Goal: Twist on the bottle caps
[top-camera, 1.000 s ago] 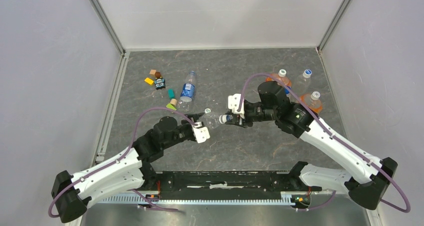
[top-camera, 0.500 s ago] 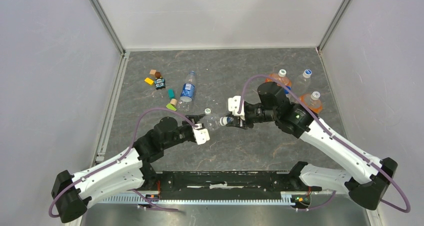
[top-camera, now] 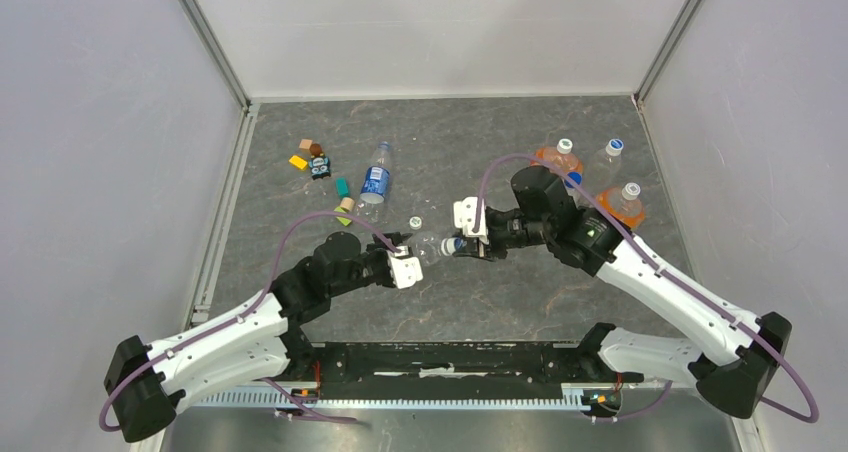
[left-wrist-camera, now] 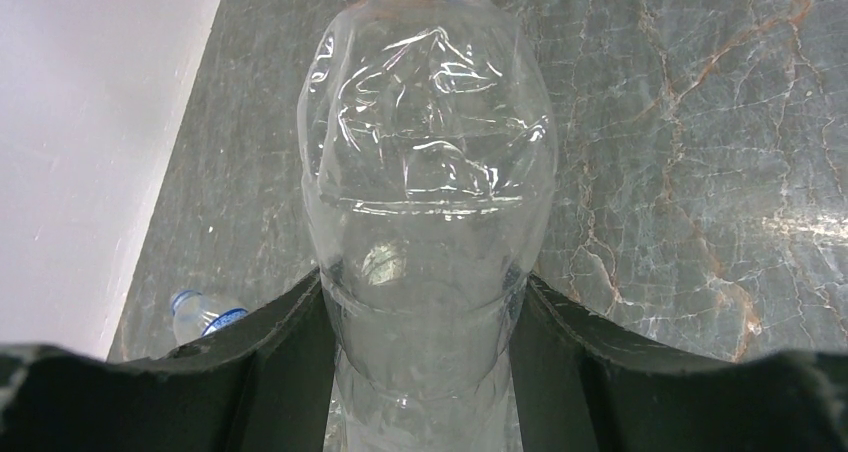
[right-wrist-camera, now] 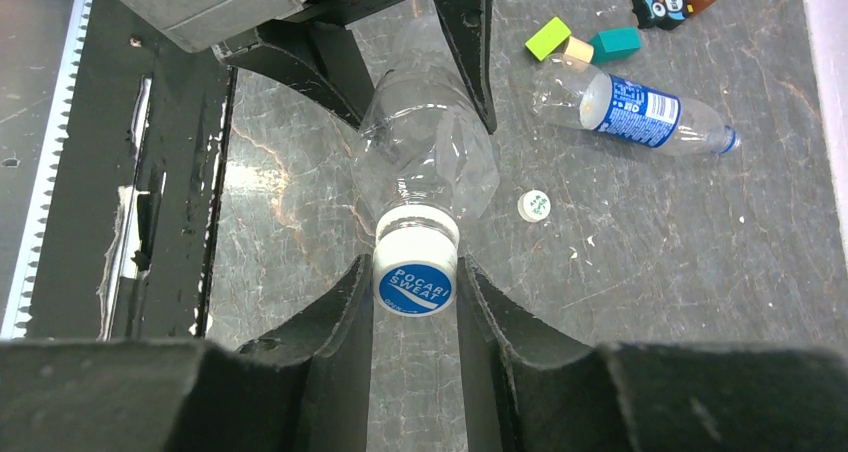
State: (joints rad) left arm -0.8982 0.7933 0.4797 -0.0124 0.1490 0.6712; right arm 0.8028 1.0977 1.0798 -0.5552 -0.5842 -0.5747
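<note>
Cap-threading step, read from left to right. At far left a scatter of toy blocks [top-camera: 318, 164] lay on the table [top-camera: 500, 302], and near them the labelled bottle [top-camera: 375, 182] rested on its side. A loose cap [right-wrist-camera: 535, 205] lay on the table between that bottle and the arms. The left gripper [left-wrist-camera: 425, 282] was clamped across the body of the unlabelled bottle [left-wrist-camera: 430, 172], one finger on each flank, with the neck pointing toward the right arm. The right gripper [top-camera: 458, 244] was closed on the held cap [right-wrist-camera: 415, 277], a white cap with a blue printed top that sat on the bottle's mouth. How far it had threaded could not be told. The step in hand was judged to be turning this cap home. To do it well, the cap's axis should stay in line with the neck, since any tilt would likely cross the thread. A light push along that axis should accompany the wrist's turn. The left grip should resist the twist without crushing the thin, creased wall. At far right the orange-liquid bottles [top-camera: 628, 204] stood upright, well apart from the work.
</note>
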